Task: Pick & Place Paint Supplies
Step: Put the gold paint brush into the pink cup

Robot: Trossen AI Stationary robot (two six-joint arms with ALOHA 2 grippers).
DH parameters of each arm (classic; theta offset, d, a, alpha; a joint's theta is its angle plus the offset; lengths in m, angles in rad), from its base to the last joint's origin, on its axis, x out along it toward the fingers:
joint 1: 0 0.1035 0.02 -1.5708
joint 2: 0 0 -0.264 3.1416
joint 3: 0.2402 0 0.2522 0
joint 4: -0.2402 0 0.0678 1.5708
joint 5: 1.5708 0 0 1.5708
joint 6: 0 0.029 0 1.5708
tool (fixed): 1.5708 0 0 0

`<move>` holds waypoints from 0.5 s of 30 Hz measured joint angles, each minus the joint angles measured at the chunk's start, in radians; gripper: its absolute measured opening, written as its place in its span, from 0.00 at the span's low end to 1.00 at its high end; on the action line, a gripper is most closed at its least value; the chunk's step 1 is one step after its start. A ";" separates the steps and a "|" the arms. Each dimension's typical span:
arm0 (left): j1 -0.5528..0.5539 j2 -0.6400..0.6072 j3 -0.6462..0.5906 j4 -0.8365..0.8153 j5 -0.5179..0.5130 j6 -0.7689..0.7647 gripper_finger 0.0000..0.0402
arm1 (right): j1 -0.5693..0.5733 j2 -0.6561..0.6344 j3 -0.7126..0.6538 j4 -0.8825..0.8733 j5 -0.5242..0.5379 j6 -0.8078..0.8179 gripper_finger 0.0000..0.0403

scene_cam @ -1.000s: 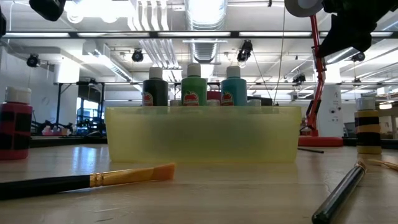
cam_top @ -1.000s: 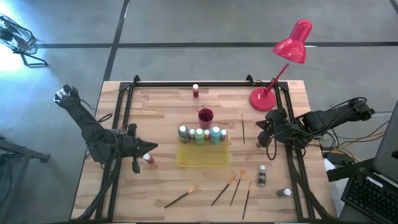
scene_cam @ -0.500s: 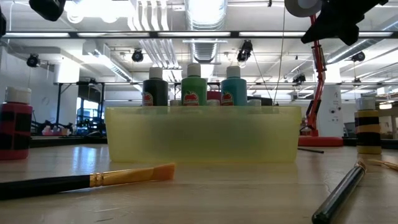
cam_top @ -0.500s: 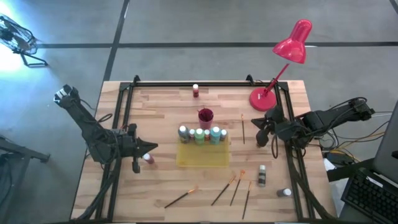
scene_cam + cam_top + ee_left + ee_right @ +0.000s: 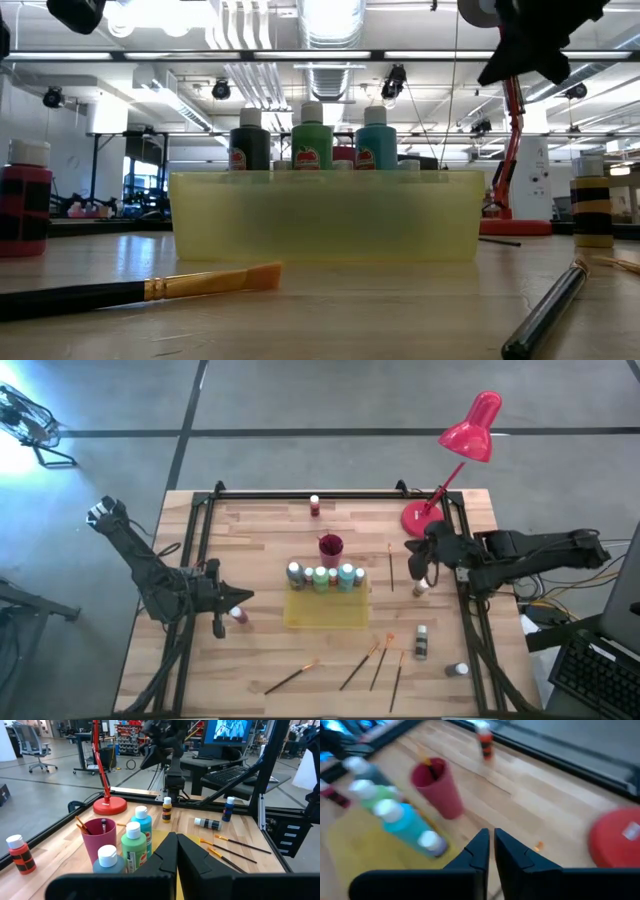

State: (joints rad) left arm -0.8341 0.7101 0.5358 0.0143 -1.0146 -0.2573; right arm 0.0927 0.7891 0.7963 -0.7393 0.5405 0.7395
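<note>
Right gripper (image 5: 415, 573) empty, fingers pressed together, beside lone brush (image 5: 390, 565); recommend spreading fingers, then descending squarely across handle. Left gripper (image 5: 238, 598) closed, idle.

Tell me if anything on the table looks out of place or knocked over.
One white-capped bottle lies on its side at the near right corner, and another bottle stands upright beside it. Four brushes are scattered loose in front of the yellow tray. Nothing looks spilled.
</note>
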 joint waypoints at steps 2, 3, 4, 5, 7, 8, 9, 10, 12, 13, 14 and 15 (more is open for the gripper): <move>0.000 0.000 0.000 0.000 0.000 0.000 0.01 | -0.048 0.000 0.000 -0.046 -0.011 0.030 0.10; 0.000 0.000 0.000 0.000 0.000 0.000 0.01 | -0.069 0.000 0.000 -0.070 -0.011 0.052 0.12; 0.000 0.000 0.000 0.000 0.000 0.000 0.01 | -0.089 0.000 0.000 -0.092 -0.015 0.074 0.14; 0.000 0.000 0.000 0.000 0.000 0.000 0.01 | -0.109 0.000 -0.001 -0.108 -0.019 0.096 0.17; 0.000 0.000 0.000 0.000 0.000 0.000 0.01 | -0.142 0.000 -0.004 -0.128 -0.028 0.131 0.22; 0.000 0.000 0.000 0.000 0.000 0.000 0.01 | -0.160 0.005 -0.006 -0.129 -0.036 0.145 0.24; 0.000 0.000 0.000 0.000 0.000 0.000 0.01 | -0.180 0.010 -0.006 -0.126 -0.046 0.157 0.27; 0.000 0.000 0.000 0.000 0.000 0.000 0.01 | -0.200 0.019 -0.007 -0.125 -0.054 0.171 0.29; 0.000 0.000 0.000 0.000 0.000 0.000 0.01 | -0.239 0.047 -0.007 -0.119 -0.077 0.184 0.33; 0.000 0.000 0.000 0.000 0.000 0.000 0.01 | -0.259 0.065 -0.007 -0.114 -0.090 0.188 0.35; 0.000 0.000 0.000 0.000 0.000 0.000 0.01 | -0.279 0.086 -0.007 -0.114 -0.103 0.193 0.37; 0.000 0.000 0.000 0.000 0.000 0.000 0.01 | -0.299 0.108 -0.008 -0.115 -0.115 0.198 0.39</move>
State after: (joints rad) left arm -0.8341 0.7105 0.5354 0.0143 -1.0145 -0.2577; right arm -0.2060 0.8974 0.7887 -0.8543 0.4258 0.9371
